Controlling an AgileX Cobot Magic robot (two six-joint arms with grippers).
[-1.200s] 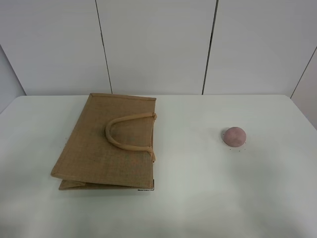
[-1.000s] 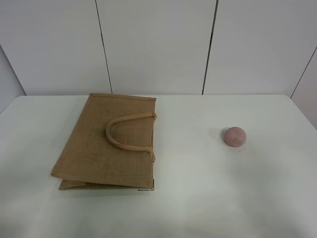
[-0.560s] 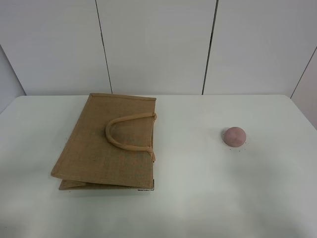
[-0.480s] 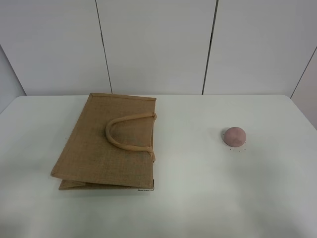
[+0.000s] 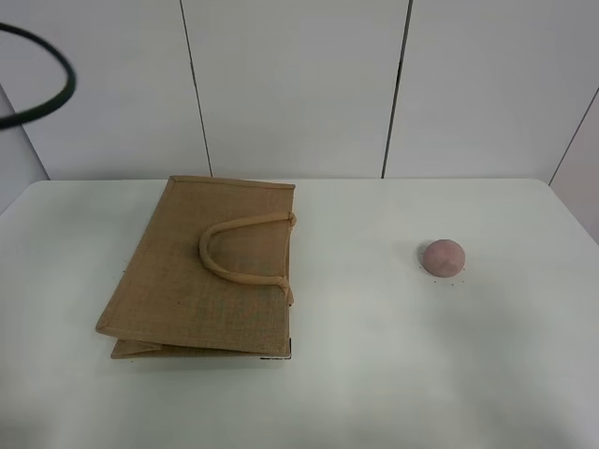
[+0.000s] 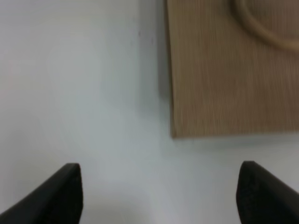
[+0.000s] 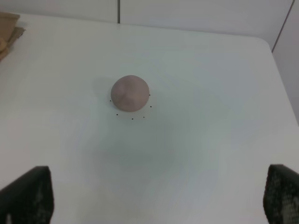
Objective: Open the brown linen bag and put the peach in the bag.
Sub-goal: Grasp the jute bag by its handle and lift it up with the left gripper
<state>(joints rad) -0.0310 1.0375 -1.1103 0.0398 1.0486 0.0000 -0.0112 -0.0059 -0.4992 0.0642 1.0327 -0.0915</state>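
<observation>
The brown linen bag (image 5: 197, 271) lies flat and closed on the left part of the white desk (image 5: 374, 374). One beige handle (image 5: 239, 253) rests as a loop on its upper face. The peach (image 5: 443, 257) sits on the right part of the desk, well apart from the bag, and a few small dark specks lie around it. In the high view no gripper shows. Only a dark curved cable (image 5: 47, 84) hangs in the upper left corner.

In the left wrist view, which is blurred, the left gripper (image 6: 161, 196) is spread wide. Its two dark fingertips (image 6: 65, 193) stand far from each other and nothing is between them. It is over bare desk, near one corner of the bag, and does not touch the bag.

In the right wrist view the right gripper (image 7: 154, 196) is also spread wide and holds nothing. The peach lies ahead of it, apart from both fingertips (image 7: 28, 196).
</observation>
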